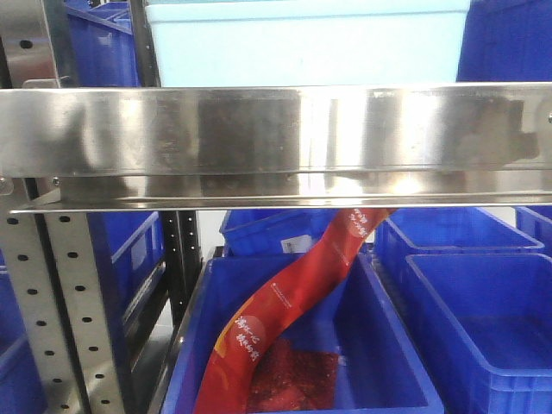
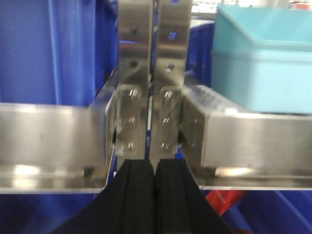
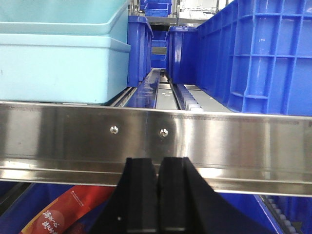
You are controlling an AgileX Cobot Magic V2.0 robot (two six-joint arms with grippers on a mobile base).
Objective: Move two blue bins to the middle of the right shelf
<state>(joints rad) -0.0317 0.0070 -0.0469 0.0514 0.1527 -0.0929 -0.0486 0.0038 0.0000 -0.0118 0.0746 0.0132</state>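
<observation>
1. Task items: a blue bin (image 1: 302, 362) sits on the lower shelf level in the front view, open-topped, with smooth moulded walls and a thick rim. A second blue bin (image 1: 483, 328) stands just beside it on the right, of the same build.
2. Contents: a red packet (image 1: 285, 310) with white print leans diagonally in the first bin, its upper end rising behind the steel shelf rail (image 1: 276, 142).
3. My left gripper (image 2: 155, 195): both black jaws are pressed together with nothing between them. It faces two perforated steel uprights (image 2: 153, 63) at the junction of two shelf sections.
4. My right gripper (image 3: 157, 195): jaws likewise closed on nothing, directly in front of the rail.
5. Surroundings: a pale teal bin (image 3: 58, 53) rests on the shelf above the rail at the left; a large ribbed blue crate (image 3: 263, 53) stands at the right.
6. Obstruction: the rail spans the full front view, lying between both grippers and the shelf level above.
</observation>
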